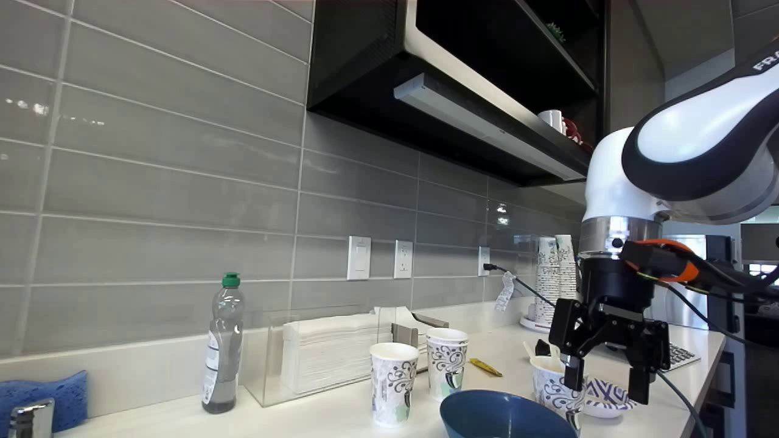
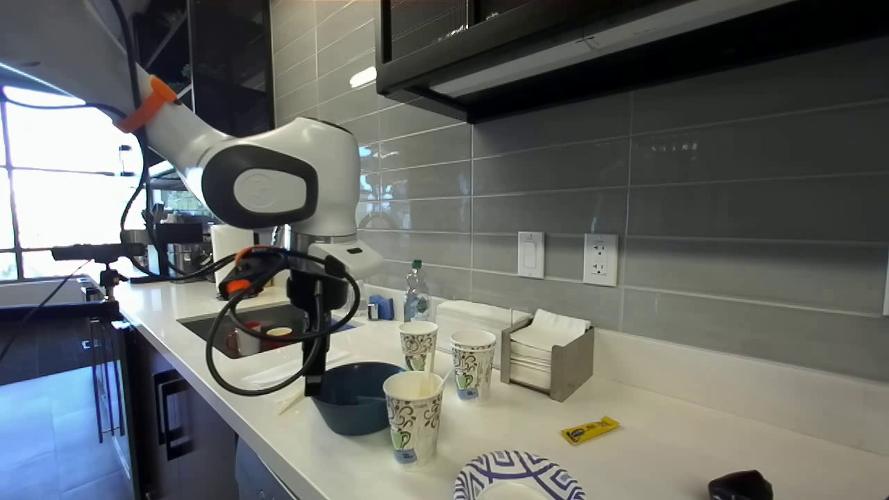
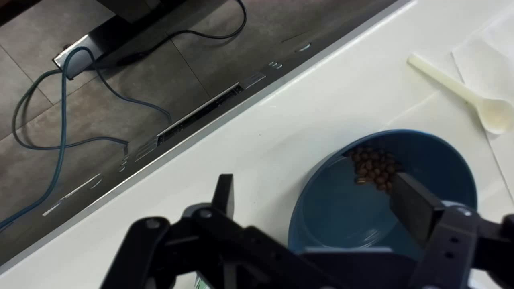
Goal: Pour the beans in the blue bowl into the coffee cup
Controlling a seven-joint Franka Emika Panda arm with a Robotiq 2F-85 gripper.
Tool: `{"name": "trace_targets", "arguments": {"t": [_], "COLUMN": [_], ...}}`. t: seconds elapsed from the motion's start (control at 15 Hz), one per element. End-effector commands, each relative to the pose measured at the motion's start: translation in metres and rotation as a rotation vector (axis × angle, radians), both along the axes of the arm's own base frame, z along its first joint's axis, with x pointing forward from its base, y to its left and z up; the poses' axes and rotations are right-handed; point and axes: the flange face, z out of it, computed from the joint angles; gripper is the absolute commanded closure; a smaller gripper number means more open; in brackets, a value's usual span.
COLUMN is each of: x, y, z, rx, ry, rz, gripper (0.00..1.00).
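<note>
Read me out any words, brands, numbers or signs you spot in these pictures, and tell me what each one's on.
"FRA", cut off by the edge of an exterior view: on the robot arm.
Too small or blurred to read: markings on the green-capped bottle, the yellow packet, the paper cups and the white cord tag.
The wrist view shows no readable text.

There is one round dark-blue bowl [image 3: 345, 204], two single swirl-printed white paper cups [image 2: 418, 347] [image 2: 413, 427], one nested pair [image 2: 474, 368], two tall stacks [image 1: 548, 274] [image 1: 566, 261] and one clear green-capped bottle [image 1: 224, 347].
</note>
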Motion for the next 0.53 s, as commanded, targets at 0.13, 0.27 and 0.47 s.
{"name": "trace_targets", "arguments": {"t": [0.13,0.27,0.47], "x": [0.0041,0.0039,0.0039], "y": [-0.0008,-0.0007,-0.0008], "z": [-0.0084,-0.0070,-0.0068], "rx": [-0.002,-0.002,-0.002], "ry": [0.010,0.007,0.006], "rz": [-0.019,-0.018,-0.018], "gripper": [0.00,0.00,0.00]}}
